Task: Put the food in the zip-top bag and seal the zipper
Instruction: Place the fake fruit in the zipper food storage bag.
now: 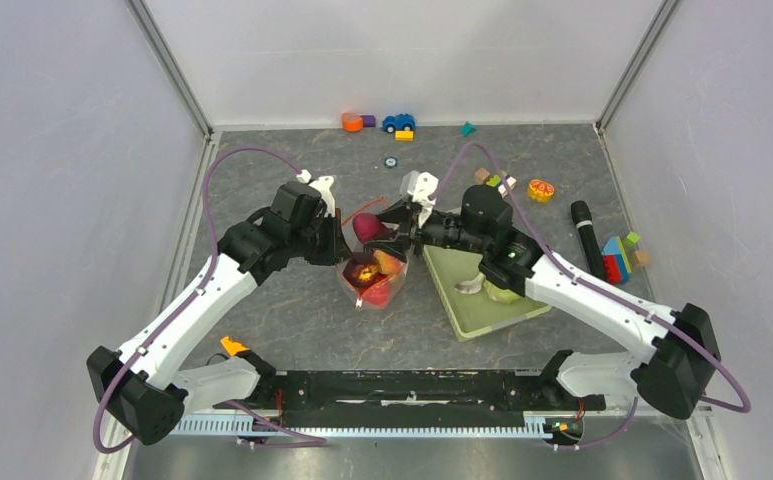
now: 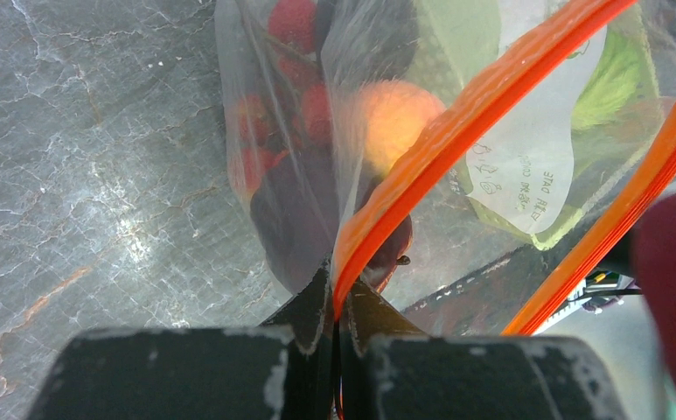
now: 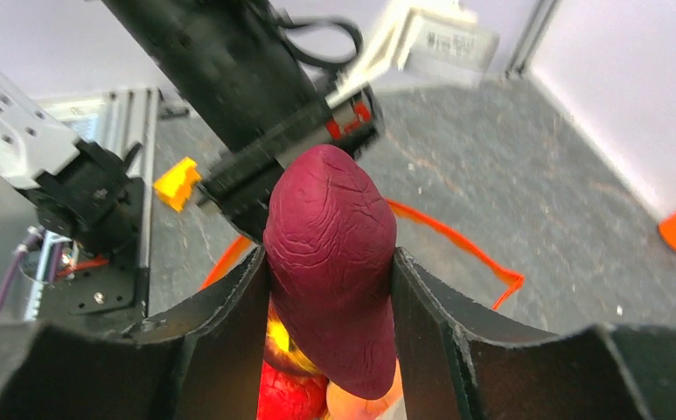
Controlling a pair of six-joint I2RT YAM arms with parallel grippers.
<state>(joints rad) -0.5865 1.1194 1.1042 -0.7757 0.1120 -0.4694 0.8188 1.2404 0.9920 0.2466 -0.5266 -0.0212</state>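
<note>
At the bottom of the left wrist view, the left gripper (image 2: 338, 290) is pinched together on the orange zipper (image 2: 456, 122), lifting one lip of the zip-top bag (image 2: 526, 175) so its mouth gapes. The right gripper (image 3: 330, 255) clamps a dark red sweet potato, just above that mouth at the overhead frame's middle, to drop beside the peach (image 2: 395, 118) inside.

Zip-top bag (image 2: 509, 166) glossy crinkly plastic; sweet potato matt, wrinkled.
</note>
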